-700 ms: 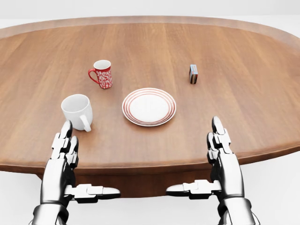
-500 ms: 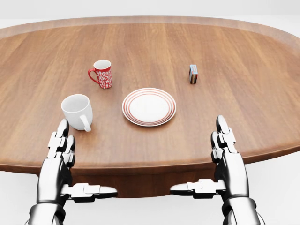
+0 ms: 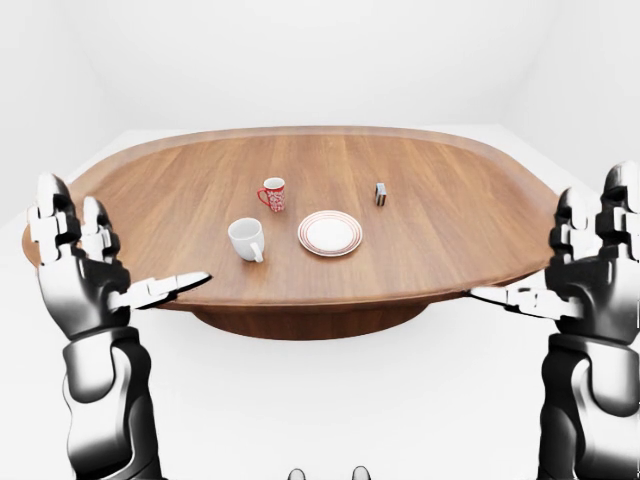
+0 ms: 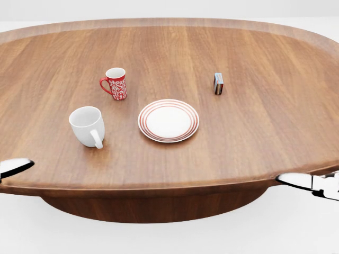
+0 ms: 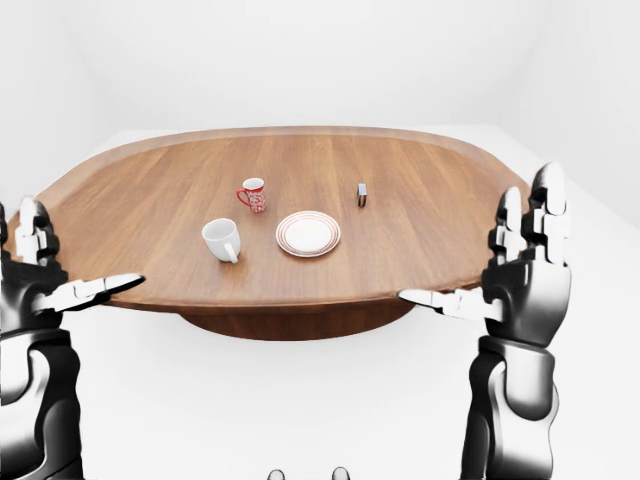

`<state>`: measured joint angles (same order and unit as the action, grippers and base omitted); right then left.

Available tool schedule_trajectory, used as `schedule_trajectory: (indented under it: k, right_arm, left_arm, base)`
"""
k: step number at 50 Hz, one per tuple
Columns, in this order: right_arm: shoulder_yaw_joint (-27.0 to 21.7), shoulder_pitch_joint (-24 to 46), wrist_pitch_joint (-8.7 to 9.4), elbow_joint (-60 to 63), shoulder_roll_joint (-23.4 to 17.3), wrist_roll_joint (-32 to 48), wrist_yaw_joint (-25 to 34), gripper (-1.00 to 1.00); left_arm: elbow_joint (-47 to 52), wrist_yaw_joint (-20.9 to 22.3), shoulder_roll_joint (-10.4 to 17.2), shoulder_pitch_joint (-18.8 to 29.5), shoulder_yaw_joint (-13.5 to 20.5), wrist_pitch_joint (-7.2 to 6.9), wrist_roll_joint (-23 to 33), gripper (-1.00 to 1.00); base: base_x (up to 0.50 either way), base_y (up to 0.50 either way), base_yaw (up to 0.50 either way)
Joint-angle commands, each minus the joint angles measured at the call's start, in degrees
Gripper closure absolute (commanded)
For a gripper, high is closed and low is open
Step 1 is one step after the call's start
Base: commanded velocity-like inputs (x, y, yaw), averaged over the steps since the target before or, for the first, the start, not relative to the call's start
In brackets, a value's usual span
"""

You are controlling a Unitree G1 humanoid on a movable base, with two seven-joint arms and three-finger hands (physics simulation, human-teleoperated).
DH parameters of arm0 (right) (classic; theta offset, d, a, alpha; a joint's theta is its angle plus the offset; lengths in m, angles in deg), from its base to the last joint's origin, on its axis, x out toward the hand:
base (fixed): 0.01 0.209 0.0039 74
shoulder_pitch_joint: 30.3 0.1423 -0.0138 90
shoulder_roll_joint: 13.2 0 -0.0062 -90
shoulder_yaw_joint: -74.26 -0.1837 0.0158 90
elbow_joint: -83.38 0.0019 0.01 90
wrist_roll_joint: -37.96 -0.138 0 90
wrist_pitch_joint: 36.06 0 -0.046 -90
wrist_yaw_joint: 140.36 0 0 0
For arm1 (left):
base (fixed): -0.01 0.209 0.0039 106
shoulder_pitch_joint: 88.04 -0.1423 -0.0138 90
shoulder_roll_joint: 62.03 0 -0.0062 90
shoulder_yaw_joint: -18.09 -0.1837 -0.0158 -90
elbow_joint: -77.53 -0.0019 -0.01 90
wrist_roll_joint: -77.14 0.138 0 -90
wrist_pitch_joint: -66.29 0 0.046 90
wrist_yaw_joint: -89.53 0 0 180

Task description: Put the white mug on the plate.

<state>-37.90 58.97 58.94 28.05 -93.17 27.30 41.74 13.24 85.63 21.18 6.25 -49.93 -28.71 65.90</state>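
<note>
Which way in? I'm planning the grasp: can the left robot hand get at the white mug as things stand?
Probably yes. The left robot hand is open and held off the table's edge, nothing lies between it and the white mug, and the mug's handle faces the robot.

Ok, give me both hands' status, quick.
Left hand: open, fingers spread, holding nothing, clear of the white mug.
Right hand: open, fingers spread, holding nothing.
</note>
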Motion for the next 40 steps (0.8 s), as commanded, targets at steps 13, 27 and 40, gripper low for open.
schedule_trajectory:
  k: [13,27,40]
  right_arm:
    - [-10.87,-1.86,0.00,9.88,-1.46,-5.95,1.15,-1.00]
    - [-9.20,-2.28,0.00,7.95,-0.76,-1.95,3.25,-1.00]
    - [-8.60,-3.01,0.00,6.41,0.00,-1.18,3.75,-1.00]
  left_arm:
    - [8.18,-5.03,3.60,0.77,8.26,0.00,-7.92,-1.00]
    - [6.38,-5.24,3.34,0.63,7.32,0.00,-6.14,-1.00]
    - [6.56,-5.29,3.23,0.47,7.43,0.00,-5.86,-1.00]
  base:
    - [0.00,0.00,0.00]
    - [0.00,0.33,0.00]
    - [0.00,0.50,0.00]
